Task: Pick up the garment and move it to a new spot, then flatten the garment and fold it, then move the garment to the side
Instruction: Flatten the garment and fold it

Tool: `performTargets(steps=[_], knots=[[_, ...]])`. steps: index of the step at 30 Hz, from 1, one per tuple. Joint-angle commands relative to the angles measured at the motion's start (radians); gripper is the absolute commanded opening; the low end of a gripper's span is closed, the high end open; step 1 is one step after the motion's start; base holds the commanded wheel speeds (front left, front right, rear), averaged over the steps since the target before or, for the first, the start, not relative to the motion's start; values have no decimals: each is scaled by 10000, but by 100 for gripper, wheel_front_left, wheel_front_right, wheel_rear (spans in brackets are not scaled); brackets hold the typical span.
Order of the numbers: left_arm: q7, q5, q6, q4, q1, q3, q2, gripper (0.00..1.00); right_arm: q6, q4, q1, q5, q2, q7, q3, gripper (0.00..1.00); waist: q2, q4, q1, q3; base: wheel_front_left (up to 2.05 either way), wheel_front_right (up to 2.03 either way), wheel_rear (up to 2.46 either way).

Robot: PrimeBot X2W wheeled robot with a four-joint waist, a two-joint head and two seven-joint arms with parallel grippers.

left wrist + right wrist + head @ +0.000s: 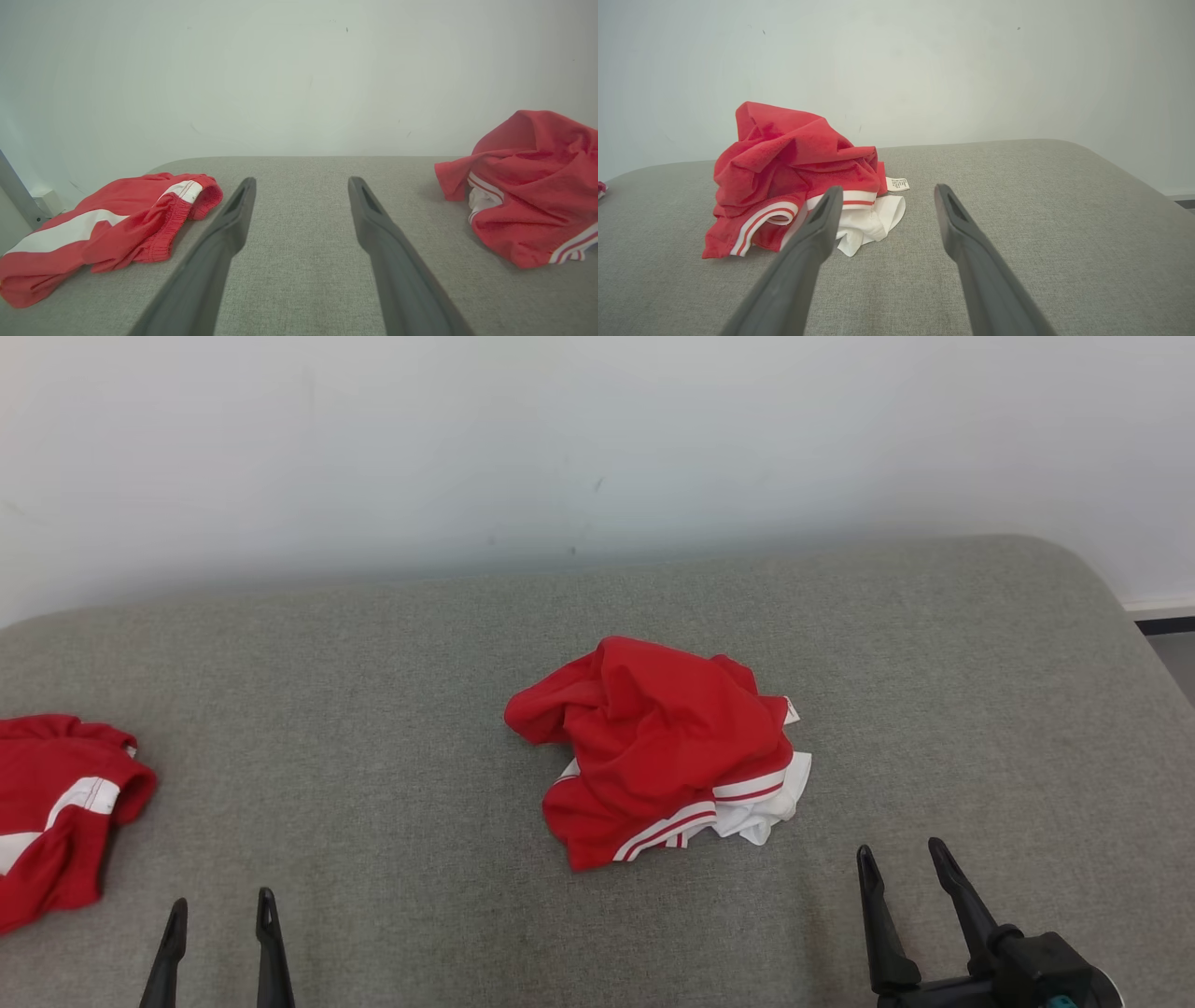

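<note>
A crumpled red garment (658, 737) with white trim and red-white stripes lies bunched in the middle of the grey cushion; it also appears at the right edge of the left wrist view (528, 186) and left of centre in the right wrist view (794, 177). My left gripper (222, 905) (301, 184) stands open near the front left, empty, well left of the heap. My right gripper (904, 859) (887, 191) is open and empty at the front right, just short of the garment's white corner.
A second red garment (56, 803) (107, 224) with a white stripe lies rumpled at the cushion's left edge. The grey cushion (373, 709) ends at a pale wall behind and drops off at the right, where floor (1172, 658) shows.
</note>
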Motion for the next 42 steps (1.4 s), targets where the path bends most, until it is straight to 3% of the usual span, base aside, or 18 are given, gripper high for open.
performTargets(steps=[1,42], knots=[[-28,49,-33,-43,186,58,-53,100,34,21,112,38,-13,-11,-39,100,0,27,0,8,0,0,0],[-28,-212,127,139,146,-6,-85,100,34,117,98,-51,-14,-11,137,100,0,-84,0,18,0,0,0]])
